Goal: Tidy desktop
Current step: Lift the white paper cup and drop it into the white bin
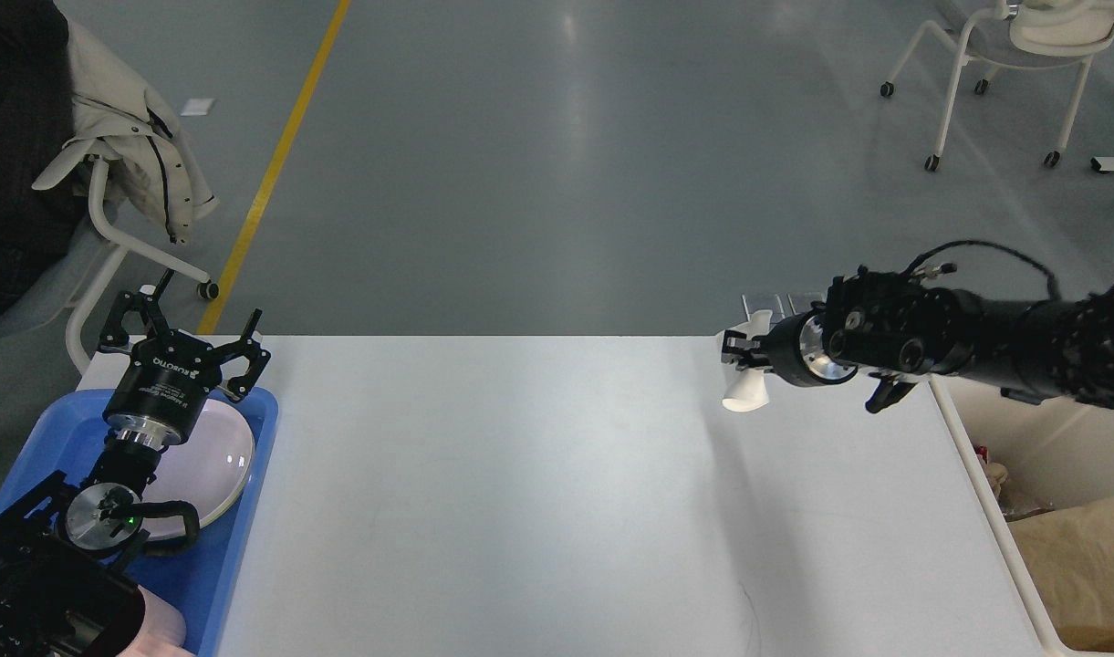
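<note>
The white desktop [538, 493] fills the lower middle of the head view, with a thin dark scratch near its front edge. My right gripper [737, 357] is shut on a crushed white paper cup [748, 388] and holds it up in the air above the desktop's far right part. My left gripper [181, 328] is open and empty, raised over the far end of the blue tray [237, 547] at the left, just above a white plate [214, 456] lying in the tray.
A cream bin [994, 529] with crumpled brown paper [1081, 566] stands off the desktop's right edge. A pink thing [160, 630] sits at the tray's near end. Chairs stand on the grey floor at far left [109, 210] and far right [1013, 46].
</note>
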`<move>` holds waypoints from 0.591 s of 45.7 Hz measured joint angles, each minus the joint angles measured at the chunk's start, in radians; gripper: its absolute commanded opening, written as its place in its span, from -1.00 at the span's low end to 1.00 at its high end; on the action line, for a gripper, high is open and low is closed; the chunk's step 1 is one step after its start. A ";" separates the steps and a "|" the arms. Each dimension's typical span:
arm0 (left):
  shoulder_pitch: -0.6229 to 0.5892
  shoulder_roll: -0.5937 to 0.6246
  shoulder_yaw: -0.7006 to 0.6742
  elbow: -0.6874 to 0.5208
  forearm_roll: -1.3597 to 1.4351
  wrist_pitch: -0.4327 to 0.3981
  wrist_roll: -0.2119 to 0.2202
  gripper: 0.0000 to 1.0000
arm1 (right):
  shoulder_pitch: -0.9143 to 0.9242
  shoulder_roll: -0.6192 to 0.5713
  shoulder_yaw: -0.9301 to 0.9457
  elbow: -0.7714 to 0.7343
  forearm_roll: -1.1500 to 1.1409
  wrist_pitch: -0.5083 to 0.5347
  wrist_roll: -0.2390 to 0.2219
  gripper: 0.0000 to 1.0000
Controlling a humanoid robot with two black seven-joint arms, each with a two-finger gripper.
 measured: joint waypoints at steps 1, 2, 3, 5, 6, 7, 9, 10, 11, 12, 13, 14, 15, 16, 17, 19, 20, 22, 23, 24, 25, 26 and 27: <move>0.000 0.000 0.000 0.000 0.000 0.000 0.000 1.00 | 0.037 -0.021 -0.014 0.021 -0.001 0.016 0.000 -1.00; 0.000 0.000 0.000 0.000 0.000 0.000 0.000 1.00 | 0.084 -0.047 -0.030 0.045 -0.003 0.038 0.001 -1.00; 0.000 0.000 0.000 0.000 0.000 0.000 0.000 1.00 | 0.122 -0.069 -0.042 0.062 -0.004 0.059 0.001 -1.00; 0.000 0.000 0.000 0.000 0.001 0.000 0.000 1.00 | 0.201 -0.111 -0.065 0.089 -0.007 0.113 0.004 -1.00; 0.000 0.000 0.000 0.000 0.001 0.000 0.000 1.00 | 0.251 -0.135 -0.078 0.101 -0.009 0.153 0.006 -1.00; 0.000 0.000 0.000 0.000 0.001 0.000 0.000 1.00 | 0.291 -0.153 -0.088 0.108 -0.011 0.188 0.010 -1.00; 0.000 0.000 -0.001 0.000 0.001 0.000 0.000 1.00 | 0.388 -0.189 -0.104 0.117 -0.024 0.279 0.022 -1.00; 0.000 0.000 -0.001 0.000 0.001 0.000 0.000 1.00 | 0.430 -0.203 -0.108 0.119 -0.035 0.322 0.029 -1.00; 0.001 0.000 -0.001 0.000 0.001 0.000 0.000 1.00 | 0.463 -0.214 -0.111 0.120 -0.048 0.356 0.036 -1.00; 0.001 0.001 -0.002 0.000 0.001 0.000 0.000 1.00 | 0.497 -0.225 -0.112 0.122 -0.065 0.390 0.043 -1.00; 0.002 0.001 -0.002 0.000 0.001 0.000 0.000 1.00 | 0.537 -0.238 -0.113 0.122 -0.088 0.426 0.051 -1.00; 0.003 0.001 -0.002 0.000 0.001 0.000 0.000 1.00 | 0.567 -0.248 -0.113 0.122 -0.106 0.451 0.058 -1.00; 0.003 0.001 -0.003 0.000 0.001 0.000 0.000 1.00 | 0.594 -0.256 -0.113 0.122 -0.123 0.472 0.063 -1.00; 0.004 0.001 -0.003 0.000 0.001 0.000 0.000 1.00 | 0.617 -0.264 -0.113 0.122 -0.139 0.490 0.068 -1.00; 0.004 0.001 -0.003 0.000 0.001 0.000 0.000 1.00 | 0.640 -0.271 -0.113 0.122 -0.156 0.506 0.071 -1.00; 0.004 0.002 -0.003 0.000 0.001 0.000 0.000 1.00 | 0.666 -0.282 -0.114 0.122 -0.177 0.523 0.076 -1.00; 0.004 0.002 -0.003 0.000 0.000 0.000 0.000 1.00 | 0.676 -0.286 -0.116 0.123 -0.186 0.530 0.077 -1.00; 0.005 0.002 -0.003 0.000 0.000 0.000 0.000 1.00 | 0.686 -0.291 -0.119 0.123 -0.197 0.536 0.079 -1.00; 0.005 0.002 -0.003 0.000 0.000 0.000 0.000 1.00 | 0.689 -0.293 -0.123 0.123 -0.202 0.538 0.079 -1.00; 0.005 0.002 -0.003 0.000 0.000 0.000 0.000 1.00 | 0.691 -0.294 -0.126 0.123 -0.204 0.539 0.080 -1.00; 0.005 0.002 -0.004 0.000 0.000 0.000 0.000 1.00 | 0.692 -0.294 -0.131 0.123 -0.206 0.539 0.080 -1.00; 0.005 0.002 -0.004 0.000 0.000 0.000 0.000 1.00 | 0.693 -0.295 -0.136 0.123 -0.207 0.539 0.080 -1.00; 0.005 0.002 -0.004 0.000 0.000 0.000 0.000 1.00 | 0.693 -0.295 -0.140 0.123 -0.208 0.539 0.080 -1.00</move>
